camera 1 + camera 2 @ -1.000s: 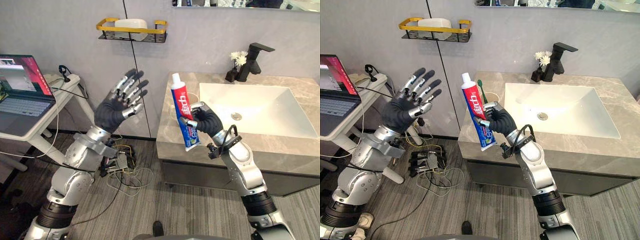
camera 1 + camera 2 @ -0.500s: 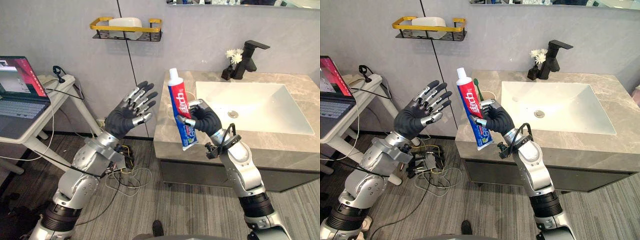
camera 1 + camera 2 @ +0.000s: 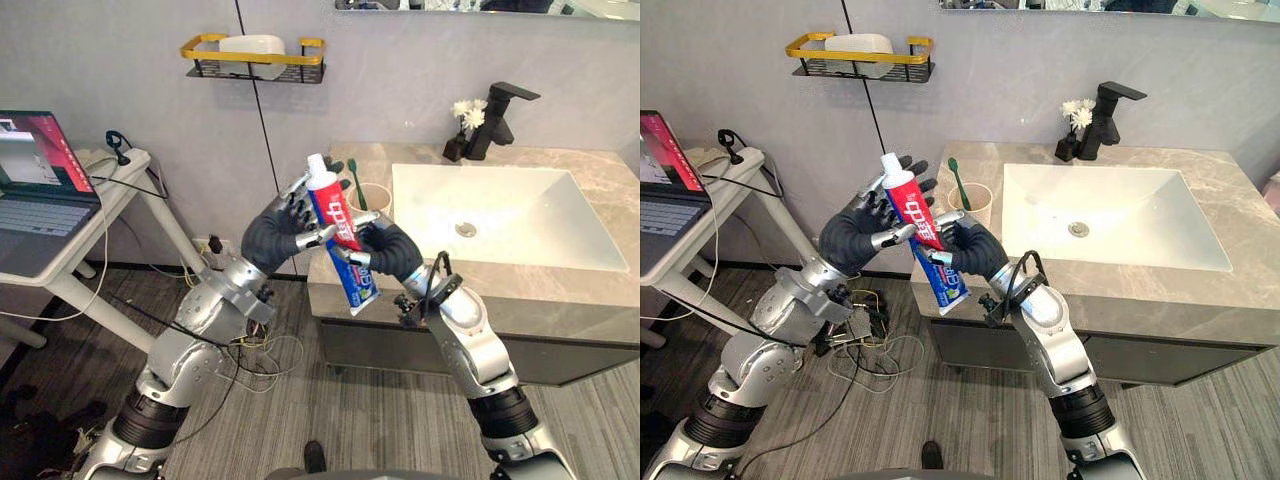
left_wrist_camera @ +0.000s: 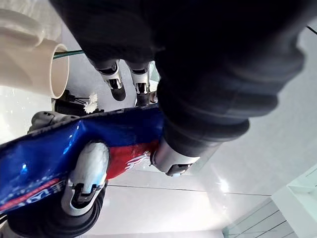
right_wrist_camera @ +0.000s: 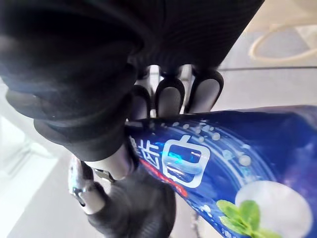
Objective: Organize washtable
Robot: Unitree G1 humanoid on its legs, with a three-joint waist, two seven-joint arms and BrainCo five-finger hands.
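We see both hands meeting on one toothpaste tube (image 3: 336, 208), which is held in the air just before the front left corner of the worktop (image 3: 560, 290) and does not touch it. The tube stands almost upright, a little tilted, with the white cap on top and the flat blue end below.

The right hand (image 3: 392, 250) comes up from the lower right with the forearm raised. Its fingers are curled firmly round the middle and lower part of the tube. In the right wrist view we see the dark fingertips bent over the blue face of the tube (image 5: 223, 148).

The left hand (image 3: 275, 228) reaches in from the lower left, with the elbow bent and the palm turned toward the tube. It is open around the upper red part, just under the cap. Its fingers stand behind the tube and are only a little bent, and the tips show beside the cap. In the left wrist view its thumb (image 4: 171, 158) lies on the front face, so the tube is between the still open thumb and fingers.

A cream cup (image 3: 372, 195) with a green toothbrush (image 3: 352, 172) upright in it stands on the worktop near the left edge, beside the white basin (image 3: 500, 215). A black faucet (image 3: 500, 115) and small white flowers (image 3: 466, 112) stand at the back edge.
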